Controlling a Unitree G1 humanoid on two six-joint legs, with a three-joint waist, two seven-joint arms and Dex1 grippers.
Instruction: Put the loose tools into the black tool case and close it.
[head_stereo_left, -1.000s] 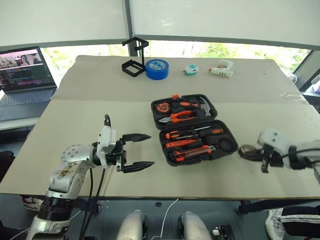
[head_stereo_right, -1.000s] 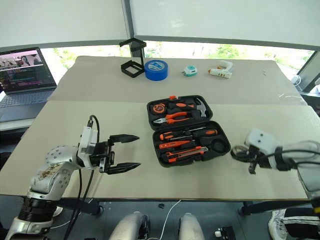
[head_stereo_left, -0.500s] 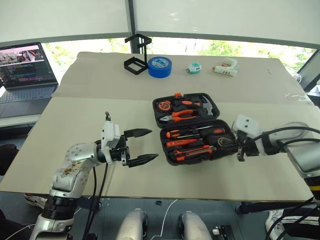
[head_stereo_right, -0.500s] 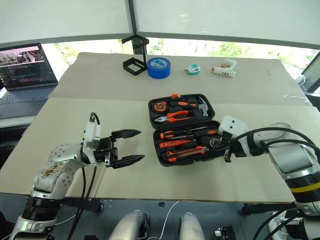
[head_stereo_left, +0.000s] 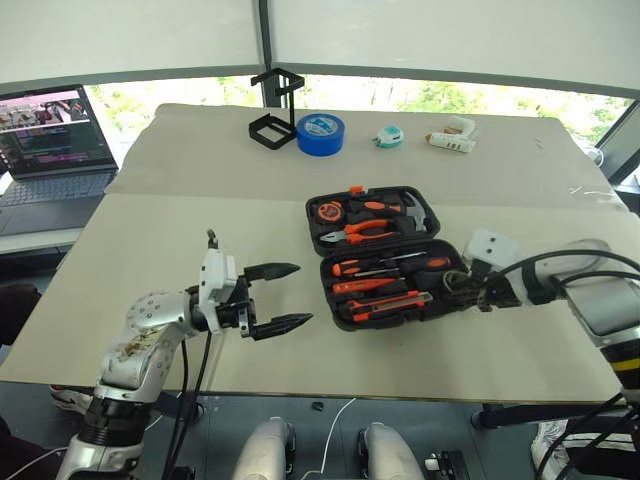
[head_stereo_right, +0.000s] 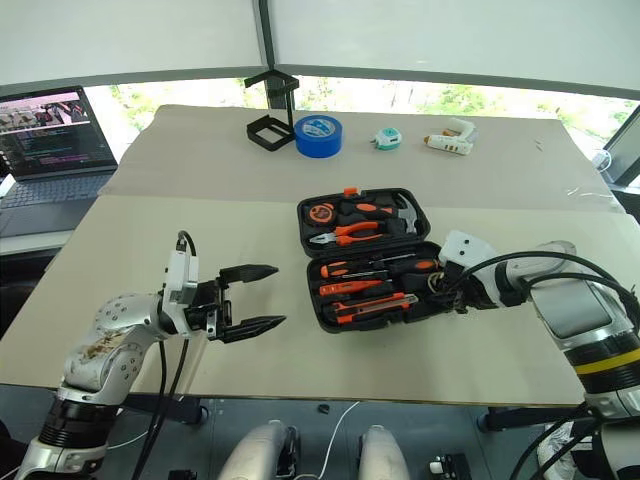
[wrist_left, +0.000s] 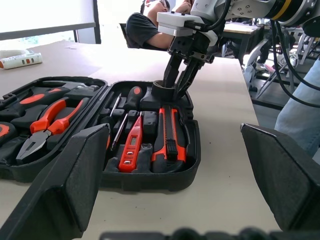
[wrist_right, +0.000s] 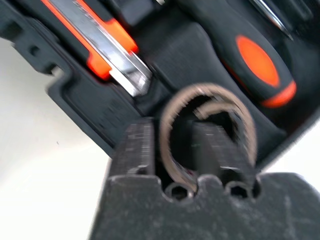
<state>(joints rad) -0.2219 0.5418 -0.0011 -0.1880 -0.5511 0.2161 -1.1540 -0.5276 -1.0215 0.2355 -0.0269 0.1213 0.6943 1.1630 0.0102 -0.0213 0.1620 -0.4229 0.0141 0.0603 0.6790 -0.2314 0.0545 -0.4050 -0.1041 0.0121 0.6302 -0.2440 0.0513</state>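
I had my right end effector (wrist_left: 176, 82) at the near right corner of the black tool case (head_stereo_left: 385, 252) open on the counter (head_stereo_left: 160, 230), fingers straddling the small grey tape roll (wrist_left: 164, 90) over its pocket, whether gripping I couldn't tell; the left end effector (head_stereo_left: 280, 296) hung wide open, and next came letting go, then closing the lid.

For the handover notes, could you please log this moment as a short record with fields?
case: black tool case open on the table
in case: utility knife, tester pen, screwdrivers
right gripper: at the case's right end, fingers around the tape roll
left gripper: open, left of the case, holding nothing
far edge: blue tape roll, glue gun
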